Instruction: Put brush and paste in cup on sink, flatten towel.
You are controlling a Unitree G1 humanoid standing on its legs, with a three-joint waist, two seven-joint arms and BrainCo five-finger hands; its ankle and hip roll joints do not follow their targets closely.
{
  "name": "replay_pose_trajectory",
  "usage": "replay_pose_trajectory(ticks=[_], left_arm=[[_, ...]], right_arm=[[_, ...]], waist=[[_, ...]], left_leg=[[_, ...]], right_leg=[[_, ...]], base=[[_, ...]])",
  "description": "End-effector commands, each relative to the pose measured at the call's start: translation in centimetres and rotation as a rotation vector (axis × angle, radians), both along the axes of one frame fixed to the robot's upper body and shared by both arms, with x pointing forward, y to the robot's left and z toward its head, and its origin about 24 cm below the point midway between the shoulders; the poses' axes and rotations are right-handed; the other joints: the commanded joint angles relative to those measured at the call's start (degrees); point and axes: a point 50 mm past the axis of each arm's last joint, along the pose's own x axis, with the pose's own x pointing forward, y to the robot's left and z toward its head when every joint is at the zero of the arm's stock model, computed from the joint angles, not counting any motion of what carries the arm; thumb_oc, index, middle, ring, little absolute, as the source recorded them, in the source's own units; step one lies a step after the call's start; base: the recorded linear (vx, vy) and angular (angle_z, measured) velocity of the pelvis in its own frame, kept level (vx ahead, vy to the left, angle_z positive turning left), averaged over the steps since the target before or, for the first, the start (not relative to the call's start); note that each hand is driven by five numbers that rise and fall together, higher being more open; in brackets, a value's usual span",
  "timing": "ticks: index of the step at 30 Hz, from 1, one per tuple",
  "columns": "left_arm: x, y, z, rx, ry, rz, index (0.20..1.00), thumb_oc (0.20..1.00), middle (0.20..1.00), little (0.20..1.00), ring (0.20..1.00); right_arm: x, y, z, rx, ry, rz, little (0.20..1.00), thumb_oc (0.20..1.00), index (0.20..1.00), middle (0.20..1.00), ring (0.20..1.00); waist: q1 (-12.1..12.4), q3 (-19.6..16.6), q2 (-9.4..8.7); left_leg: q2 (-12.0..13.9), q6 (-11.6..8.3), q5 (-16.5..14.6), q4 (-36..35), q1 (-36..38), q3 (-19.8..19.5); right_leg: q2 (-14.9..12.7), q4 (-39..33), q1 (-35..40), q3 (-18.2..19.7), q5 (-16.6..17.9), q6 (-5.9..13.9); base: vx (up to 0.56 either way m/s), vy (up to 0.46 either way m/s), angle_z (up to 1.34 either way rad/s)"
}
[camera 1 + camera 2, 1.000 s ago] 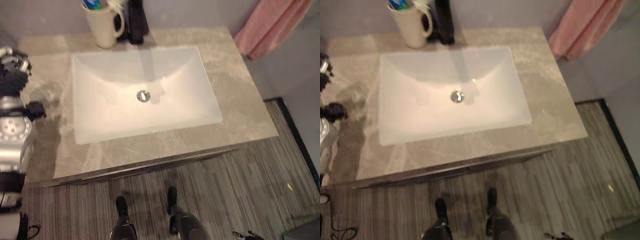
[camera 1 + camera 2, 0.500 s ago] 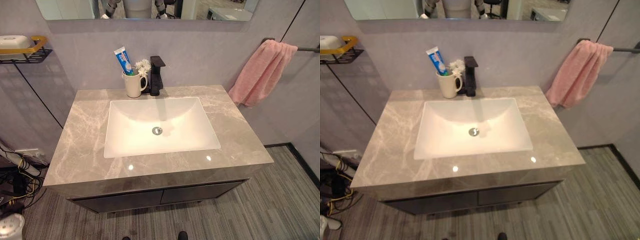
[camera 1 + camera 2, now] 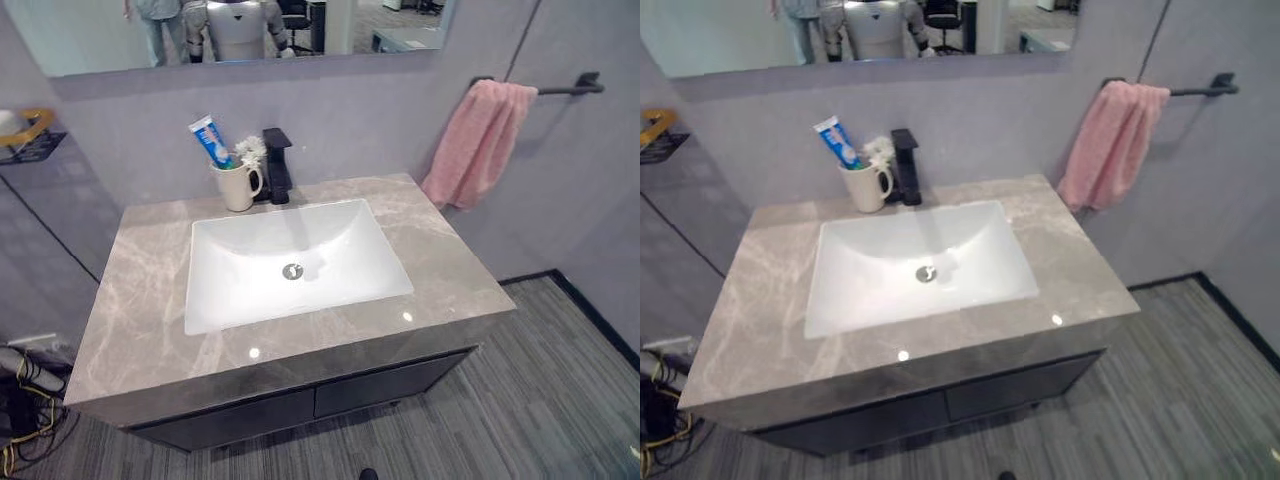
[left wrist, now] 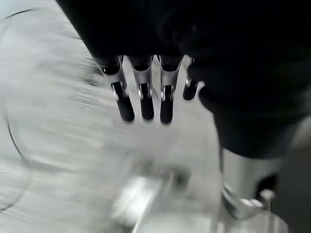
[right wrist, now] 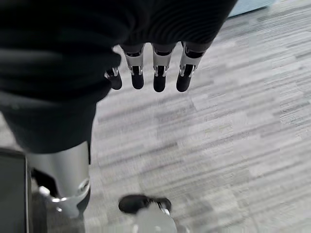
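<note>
A cream cup (image 3: 237,187) stands at the back of the grey marble counter (image 3: 445,272), beside a black faucet (image 3: 276,165). In the cup stand a blue and white paste tube (image 3: 208,140) and a small bunch of white flowers (image 3: 250,150). A pink towel (image 3: 477,140) hangs bunched in folds from a black bar (image 3: 570,88) on the right wall. My left hand (image 4: 146,99) hangs over the floor with straight fingers and holds nothing. My right hand (image 5: 158,74) does the same over the striped floor.
A white basin (image 3: 230,300) is sunk in the counter's middle. A mirror (image 3: 230,30) runs along the wall above. A small black and yellow shelf (image 3: 25,135) hangs on the left wall. Dark cabinet doors (image 3: 380,385) sit under the counter, and cables (image 3: 25,420) lie at lower left.
The camera has pulled back from close over the basin, then shifted, so the whole vanity and towel show. My left arm has left the counter's left edge. Cup and towel stay put.
</note>
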Motion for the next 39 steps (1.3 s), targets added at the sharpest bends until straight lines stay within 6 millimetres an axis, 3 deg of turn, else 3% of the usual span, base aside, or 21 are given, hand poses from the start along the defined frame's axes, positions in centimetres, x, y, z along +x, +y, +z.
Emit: replay_pose_trajectory(ticks=[1, 3, 4, 7, 10, 11, 12, 14, 17, 22, 24, 25, 26, 28, 31, 33, 36, 37, 39], left_arm=[[7.4, 0.4, 0.4, 0.005, -0.177, -0.402, 1.000, 1.000, 1.000, 1.000, 1.000], [10.2, -0.3, 0.9, 0.040, -0.249, -0.600, 1.000, 1.000, 1.000, 1.000, 1.000], [10.2, -0.3, 0.9, 0.040, -0.248, -0.600, 1.000, 1.000, 1.000, 1.000, 1.000], [13.9, -0.4, 1.9, 0.100, -0.352, -0.718, 1.000, 1.000, 1.000, 1.000, 1.000], [14.3, -0.6, 1.9, 0.095, -0.334, -0.798, 1.000, 1.000, 1.000, 1.000, 1.000], [13.8, -1.6, 1.6, 0.058, -0.282, -1.030, 1.000, 1.000, 1.000, 1.000, 1.000], [14.1, -2.0, 1.7, 0.054, -0.283, -1.130, 1.000, 1.000, 1.000, 1.000, 1.000], [14.2, -2.3, 1.7, 0.045, -0.274, -1.196, 1.000, 1.000, 1.000, 1.000, 1.000], [15.9, -2.3, 2.3, 0.081, -0.304, -1.268, 1.000, 1.000, 1.000, 1.000, 1.000], [16.9, -3.1, 2.5, 0.086, -0.327, -1.289, 1.000, 1.000, 1.000, 1.000, 1.000], [17.0, -3.4, 2.5, 0.089, -0.330, -1.307, 1.000, 1.000, 1.000, 1.000, 1.000], [17.1, -3.4, 2.6, 0.089, -0.332, -1.300, 1.000, 1.000, 1.000, 1.000, 1.000], [17.1, -3.4, 2.6, 0.089, -0.332, -1.300, 1.000, 1.000, 1.000, 1.000, 1.000], [17.5, -3.7, 2.7, 0.088, -0.337, -1.315, 1.000, 1.000, 1.000, 1.000, 1.000], [18.5, -3.3, 3.2, 0.113, -0.370, -1.316, 1.000, 1.000, 1.000, 1.000, 1.000], [19.3, -2.9, 3.6, 0.141, -0.397, -1.307, 1.000, 1.000, 1.000, 1.000, 1.000], [19.5, -2.3, 3.8, 0.162, -0.402, -1.275, 1.000, 1.000, 1.000, 1.000, 1.000], [18.9, -1.4, 3.6, 0.178, -0.366, -1.255, 1.000, 1.000, 1.000, 1.000, 1.000], [18.7, -1.1, 3.5, 0.184, -0.353, -1.242, 1.000, 1.000, 1.000, 1.000, 1.000]], right_arm=[[2.0, -0.2, 0.1, -0.016, 0.015, 0.081, 1.000, 1.000, 1.000, 1.000, 1.000], [2.4, -0.4, 0.2, -0.033, 0.021, 0.106, 1.000, 1.000, 1.000, 1.000, 1.000], [2.4, -0.4, 0.2, -0.033, 0.021, 0.106, 1.000, 1.000, 1.000, 1.000, 1.000], [3.7, -0.2, 0.2, -0.044, -0.020, 0.098, 1.000, 1.000, 1.000, 1.000, 1.000], [4.5, 0.4, 0.1, -0.019, -0.108, -0.008, 1.000, 1.000, 1.000, 1.000, 1.000], [3.7, 0.5, -0.1, 0.003, -0.104, -0.073, 1.000, 1.000, 1.000, 1.000, 1.000], [3.2, 0.4, -0.1, -0.004, -0.072, -0.056, 1.000, 1.000, 1.000, 1.000, 1.000], [3.0, 0.2, 0.0, -0.012, -0.051, -0.036, 1.000, 1.000, 1.000, 1.000, 1.000], [1.3, -1.1, 0.4, -0.047, 0.031, -0.056, 1.000, 1.000, 1.000, 1.000, 1.000], [1.9, -2.8, 1.2, -0.092, -0.009, -0.139, 1.000, 1.000, 1.000, 1.000, 1.000], [2.7, -3.1, 1.5, -0.106, -0.030, -0.138, 1.000, 1.000, 1.000, 1.000, 1.000], [3.0, -3.4, 1.6, -0.116, -0.037, -0.128, 1.000, 1.000, 1.000, 1.000, 1.000], [3.0, -3.3, 1.6, -0.116, -0.037, -0.128, 1.000, 1.000, 1.000, 1.000, 1.000], [3.5, -3.5, 1.8, -0.130, -0.050, -0.092, 1.000, 1.000, 1.000, 1.000, 1.000], [4.1, -3.0, 1.6, -0.131, -0.049, -0.020, 1.000, 1.000, 1.000, 1.000, 1.000], [5.5, -2.6, 1.5, -0.124, -0.102, 0.020, 1.000, 1.000, 1.000, 1.000, 1.000], [7.3, -2.2, 1.7, -0.122, -0.178, 0.030, 1.000, 1.000, 1.000, 1.000, 1.000], [8.9, -1.3, 1.7, -0.109, -0.210, 0.096, 1.000, 1.000, 1.000, 1.000, 1.000], [9.0, -1.0, 1.5, -0.100, -0.210, 0.111, 1.000, 1.000, 1.000, 1.000, 1.000]], waist=[[-1.6, 0.0, -4.73], [-1.7, 0.3, -4.72], [-1.7, 0.3, -4.73], [-2.3, 0.8, -4.22], [-3.3, 1.3, -3.85], [-5.0, 1.7, -3.26], [-5.2, 2.3, -3.01], [-5.7, 2.5, -2.85], [-7.0, 4.2, -1.80], [-8.5, 5.6, -0.95], [-8.2, 6.1, -0.74], [-7.4, 6.8, -0.40], [-7.4, 6.7, -0.41], [-6.3, 8.0, 0.76], [-5.2, 7.3, 1.29], [-4.1, 7.1, 1.13], [-3.2, 6.9, 0.76], [-2.1, 6.8, 0.15], [-2.1, 6.9, 0.01]], left_leg=[[-2.1, 0.24, 1.3, 1.7, -3.4, -11.7], [-3.6, 0.76, -0.3, 3.1, -3.7, -13.9], [-3.7, 0.77, -0.3, 3.2, -3.7, -13.9], [-5.0, 1.59, -1.4, 3.2, -3.2, -13.9], [-5.6, 2.30, -2.2, 3.3, -2.1, -11.4], [-7.0, 3.54, -3.8, 3.9, -1.4, -8.7], [-7.8, 4.09, -5.1, 4.9, -1.0, -7.8], [-8.5, 4.49, -5.3, 5.6, -1.5, -7.3], [-10.6, 6.14, -7.5, 8.7, -2.9, -4.6], [-12.1, 7.67, -9.0, 8.8, -2.7, 0.5], [-11.8, 7.82, -9.0, 8.0, -2.0, 3.2], [-11.1, 7.57, -8.8, 7.5, -1.6, 5.0], [-11.1, 7.57, -8.8, 7.5, -1.6, 5.0], [-9.7, 7.52, -7.1, 5.9, -1.9, 8.7], [-9.2, 7.57, -5.5, 2.8, -1.1, 10.5], [-8.9, 7.52, -4.8, 2.5, -1.3, 12.3], [-8.4, 7.36, -4.6, 3.4, -1.8, 14.7], [-7.1, 6.68, -4.3, 4.1, -2.0, 18.7], [-6.7, 6.45, -4.0, 4.3, -1.9, 19.4]], right_leg=[[-2.3, 2.0, 1.0, 3.3, -3.1, 0.45], [-2.5, 2.1, 0.9, 4.3, -2.9, 0.60], [-2.5, 2.1, 0.9, 4.3, -2.9, 0.60], [-3.5, 2.9, 0.4, 5.3, -2.6, 1.49], [-4.7, 3.6, -0.2, 6.5, -2.2, 2.43], [-5.6, 4.6, -1.8, 9.1, -1.2, 3.54], [-5.9, 5.1, -2.4, 10.5, -0.8, 4.09], [-6.4, 5.1, -3.3, 11.5, -0.1, 4.43], [-8.1, 6.7, -6.3, 14.5, 1.3, 5.63], [-9.7, 5.3, -9.9, 18.3, 6.0, 8.26], [-10.4, 4.8, -11.5, 16.5, 7.2, 8.61], [-11.8, 5.1, -12.7, 11.3, 7.5, 8.22], [-11.8, 5.1, -12.7, 11.3, 7.5, 8.22], [-12.6, 10.9, -12.5, -2.9, 2.6, 5.77], [-8.7, 16.3, -9.7, -2.5, -2.3, 5.22], [-7.7, 17.4, -7.4, -5.0, -4.9, 4.36], [-7.6, 17.2, -5.5, -8.1, -6.1, 3.74], [-8.2, 15.2, -4.7, -12.9, -5.5, 3.65], [-7.8, 15.8, -5.2, -11.9, -5.5, 3.57]], base=[[-0.01, 0.019, -0.46], [-0.01, 0.044, -0.37], [-0.02, 0.059, -0.21], [-0.05, 0.141, -0.16], [-0.07, 0.205, -0.25], [-0.08, 0.313, -0.29], [-0.07, 0.257, -0.26], [-0.08, 0.179, -0.55], [-0.09, 0.236, -0.70], [-0.06, 0.204, -0.51], [-0.07, 0.062, -1.23], [-0.06, 0.015, -1.55], [-0.10, 0.026, -1.30], [-0.20, 0.055, -1.01], [-0.10, -0.001, -0.95], [-0.10, -0.090, -0.47], [-0.11, -0.129, -0.85], [-0.09, -0.183, -1.38], [-0.02, -0.170, -1.48]])
